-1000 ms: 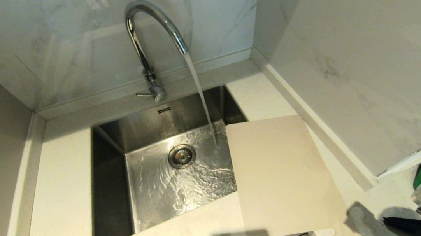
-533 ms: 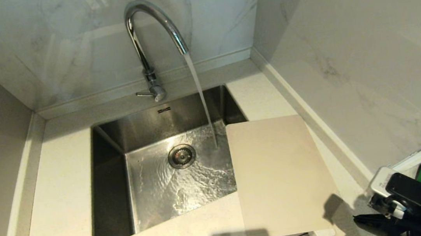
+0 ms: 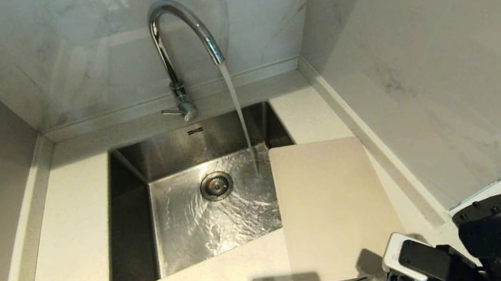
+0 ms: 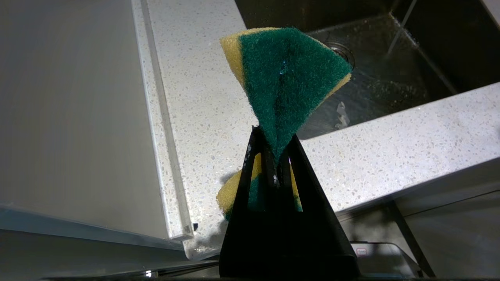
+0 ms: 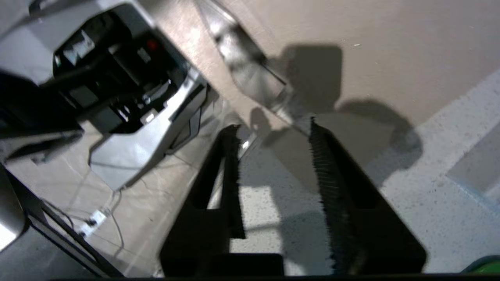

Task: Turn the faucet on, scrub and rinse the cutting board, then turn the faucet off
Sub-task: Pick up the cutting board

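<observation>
1. Between the two black ribbed fingers (image 5: 326,183) of the right gripper (image 5: 273,160) there is a gap with nothing in it; they stand released, above the near corner of the large thin beige plastic cutting board (image 3: 332,206), close to its slot handle.
2. Out of the head view, the left gripper (image 4: 273,156) is clenched on a green and yellow scrubbing sponge (image 4: 287,78), which folds softly in its grip.
3. That board lies flat on the speckled white stone counter (image 3: 85,251) at the right of the steel sink (image 3: 134,208), and one long edge hangs a little over the basin.
4. I judge the board light but wide, stiff enough to lift yet somewhat bendable, and slippery once wet.
5. A good place to take it seems the near short edge beside the slot, where that end appears to reach past the counter's front, so that one finger may go under it.
6. Further back, the tall chrome gooseneck faucet (image 3: 178,31) is already running, and its stream (image 3: 238,109) falls into the basin just beside the board's far corner.
</observation>
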`<state>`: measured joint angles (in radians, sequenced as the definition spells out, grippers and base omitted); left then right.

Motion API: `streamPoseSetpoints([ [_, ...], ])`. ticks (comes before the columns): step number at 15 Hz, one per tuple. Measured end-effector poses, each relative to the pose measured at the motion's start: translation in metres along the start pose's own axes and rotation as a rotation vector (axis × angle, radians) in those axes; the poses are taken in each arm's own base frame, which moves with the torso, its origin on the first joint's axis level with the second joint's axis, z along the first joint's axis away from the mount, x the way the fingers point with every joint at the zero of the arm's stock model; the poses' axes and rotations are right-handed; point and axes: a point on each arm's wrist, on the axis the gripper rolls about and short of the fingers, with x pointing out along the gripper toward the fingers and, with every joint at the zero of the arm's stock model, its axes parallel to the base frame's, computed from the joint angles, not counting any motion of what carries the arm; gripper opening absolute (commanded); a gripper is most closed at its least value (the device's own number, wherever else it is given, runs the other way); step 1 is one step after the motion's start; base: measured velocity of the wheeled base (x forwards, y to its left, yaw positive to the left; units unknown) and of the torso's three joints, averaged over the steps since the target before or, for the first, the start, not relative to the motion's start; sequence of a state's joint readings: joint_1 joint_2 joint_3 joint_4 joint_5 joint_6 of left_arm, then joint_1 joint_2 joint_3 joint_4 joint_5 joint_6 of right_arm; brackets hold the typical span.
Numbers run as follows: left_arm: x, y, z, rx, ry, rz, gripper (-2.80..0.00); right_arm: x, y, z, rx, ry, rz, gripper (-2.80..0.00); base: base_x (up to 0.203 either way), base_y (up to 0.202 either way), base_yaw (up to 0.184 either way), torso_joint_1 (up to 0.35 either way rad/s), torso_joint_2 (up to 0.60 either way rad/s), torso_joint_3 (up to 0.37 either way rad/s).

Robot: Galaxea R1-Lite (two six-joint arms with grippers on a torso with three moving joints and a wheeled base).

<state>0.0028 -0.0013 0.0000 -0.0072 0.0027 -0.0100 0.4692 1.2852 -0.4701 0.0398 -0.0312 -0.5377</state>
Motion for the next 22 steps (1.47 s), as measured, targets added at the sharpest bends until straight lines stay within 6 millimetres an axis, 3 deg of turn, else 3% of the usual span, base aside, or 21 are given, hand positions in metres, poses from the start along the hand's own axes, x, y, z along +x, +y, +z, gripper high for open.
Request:
streamPoseSetpoints([
  [8, 0.0, 0.0, 0.0, 0.0, 0.0, 0.0, -2.8, 0.018, 0.035, -0.008, -0.283, 0.076, 0.154, 0.0, 0.0, 0.0, 0.0, 0.0, 0.0, 0.0],
  [13, 0.0, 0.0, 0.0, 0.0, 0.0, 0.0, -2.8, 0.031, 0.043, -0.01, -0.455, 0.213, 0.08, 0.0, 0.0, 0.0, 0.0, 0.0, 0.0, 0.0],
  [22, 0.0, 0.0, 0.0, 0.0, 0.0, 0.0, -2.8, 0.057, 0.045, 0.002, -0.642, 0.171, 0.069, 0.0, 0.0, 0.0, 0.0, 0.0, 0.0, 0.0],
])
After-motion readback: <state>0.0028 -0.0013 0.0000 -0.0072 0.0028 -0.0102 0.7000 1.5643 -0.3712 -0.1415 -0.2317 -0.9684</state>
